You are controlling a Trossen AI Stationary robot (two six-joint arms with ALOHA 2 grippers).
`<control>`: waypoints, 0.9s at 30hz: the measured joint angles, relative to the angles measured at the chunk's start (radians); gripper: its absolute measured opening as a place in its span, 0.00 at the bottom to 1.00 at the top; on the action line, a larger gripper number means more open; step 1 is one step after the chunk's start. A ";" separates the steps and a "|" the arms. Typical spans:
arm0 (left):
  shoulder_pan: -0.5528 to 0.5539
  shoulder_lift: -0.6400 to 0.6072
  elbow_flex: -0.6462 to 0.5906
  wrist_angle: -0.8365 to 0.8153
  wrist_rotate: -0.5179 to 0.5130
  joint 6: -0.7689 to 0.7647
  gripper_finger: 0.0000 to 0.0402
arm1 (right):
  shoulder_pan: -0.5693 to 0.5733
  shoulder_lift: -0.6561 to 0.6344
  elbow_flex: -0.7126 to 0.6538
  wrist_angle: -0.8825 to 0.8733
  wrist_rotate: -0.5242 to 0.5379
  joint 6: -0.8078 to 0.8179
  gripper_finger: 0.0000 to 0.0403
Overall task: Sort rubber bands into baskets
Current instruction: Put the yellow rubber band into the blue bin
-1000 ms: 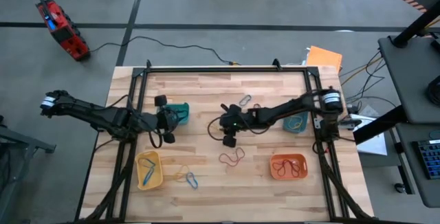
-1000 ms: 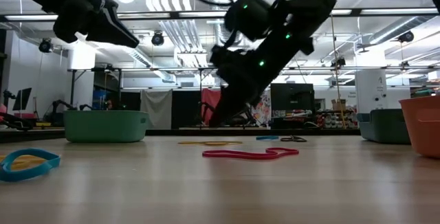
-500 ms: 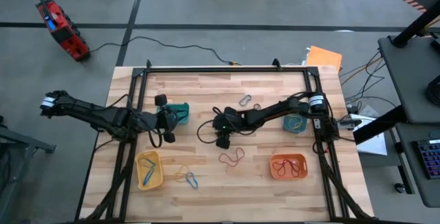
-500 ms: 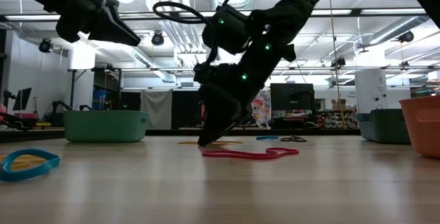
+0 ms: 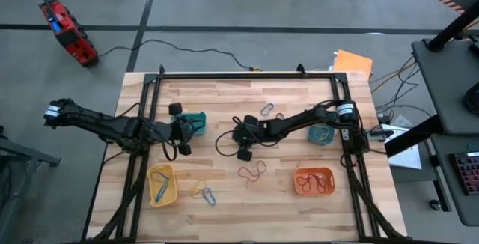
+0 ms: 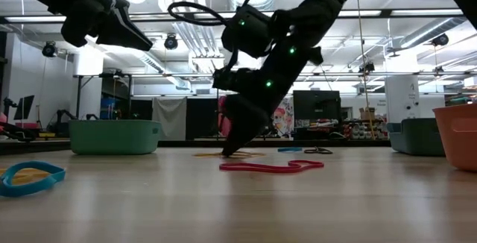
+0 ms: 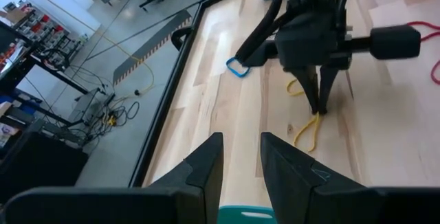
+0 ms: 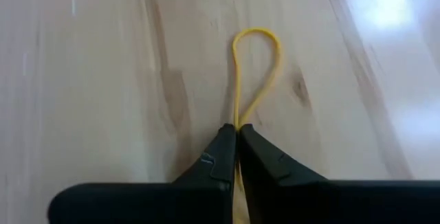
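now right pincer (image 8: 237,136) pinches a yellow rubber band (image 8: 256,66) mid-table.

A red device (image 5: 68,32) lies on the floor.

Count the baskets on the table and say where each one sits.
4. The teal-green basket is by the left arm, the yellow basket at the front left, the blue basket by the right arm, the orange basket at the front right.

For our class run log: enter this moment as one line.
right hand: shut on thin yellow rubber band, at tabletop | left hand: waiting above teal-green plastic basket
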 joint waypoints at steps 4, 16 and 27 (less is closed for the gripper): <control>0.000 0.000 0.000 0.001 0.000 0.000 0.21 | 0.007 -0.060 -0.003 -0.021 0.023 -0.037 0.02; 0.000 0.000 -0.001 0.000 0.000 -0.004 0.21 | 0.028 -0.300 -0.012 -0.265 0.259 -0.067 0.02; 0.000 0.000 -0.001 0.000 0.000 -0.004 0.21 | 0.047 -0.472 -0.019 -0.862 0.598 0.354 0.02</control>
